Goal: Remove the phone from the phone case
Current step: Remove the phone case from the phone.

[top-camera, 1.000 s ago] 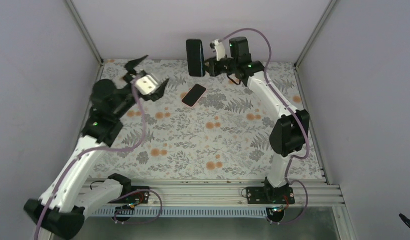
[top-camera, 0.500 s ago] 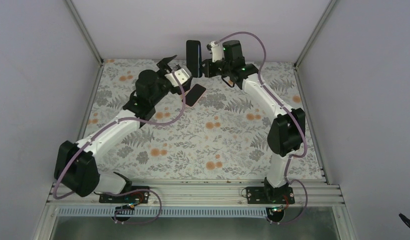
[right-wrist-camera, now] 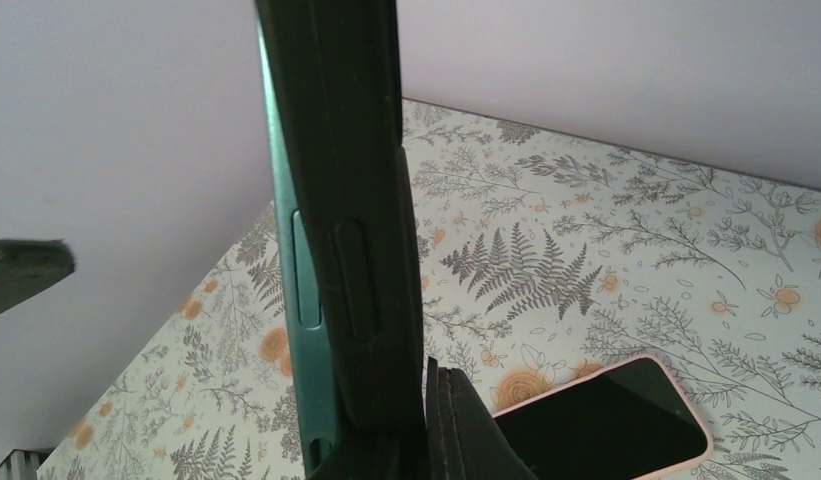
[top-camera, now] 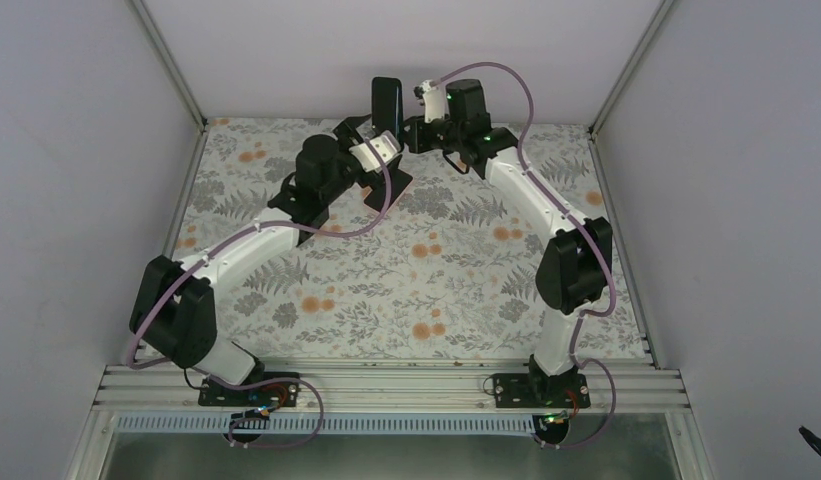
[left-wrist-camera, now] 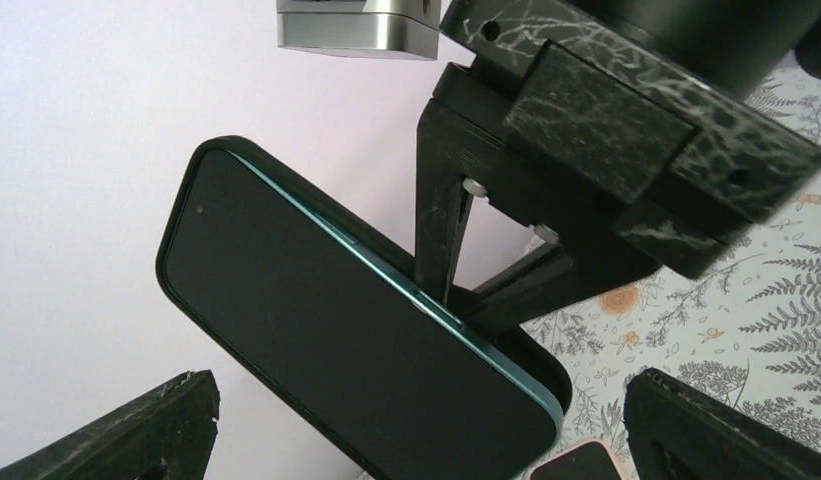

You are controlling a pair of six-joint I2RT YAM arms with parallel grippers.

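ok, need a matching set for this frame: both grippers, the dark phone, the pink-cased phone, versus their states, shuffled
Things:
1. left gripper
2. right gripper
3. dark phone
4. pink-cased phone

States:
A. lying flat on the table, screen up
B. shut on the dark phone
C. open, holding nothing
D. held up off the table, near the back wall

Pairs: 1-C, 2-B, 3-D, 4-A
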